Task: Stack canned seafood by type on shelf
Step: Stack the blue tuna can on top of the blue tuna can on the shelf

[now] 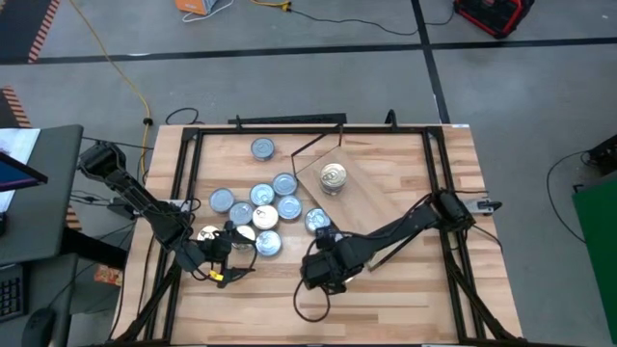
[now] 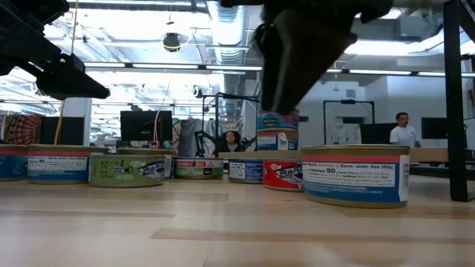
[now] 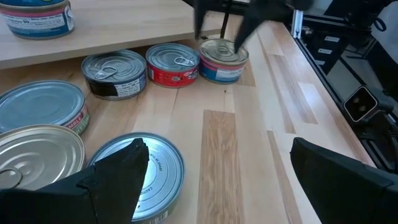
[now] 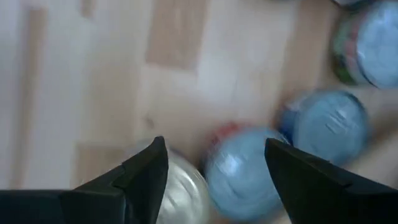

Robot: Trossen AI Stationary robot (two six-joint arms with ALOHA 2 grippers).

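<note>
High view: a cluster of tins (image 1: 260, 207) lies on the bench (image 1: 405, 289) left of the shelf (image 1: 362, 198), which carries two stacked tins (image 1: 334, 177). Right hand (image 1: 326, 253), fingers spread and empty, hovers beside the nearest tin (image 1: 317, 221). Left hand (image 1: 234, 253), fingers wide, hangs over the cluster's front edge.

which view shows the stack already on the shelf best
The high view: the stack sits unobstructed on the shelf, lid up. The low view shows its label side, top hidden by an arm. The left wrist view catches only its lower part. The right wrist view misses it.
</note>
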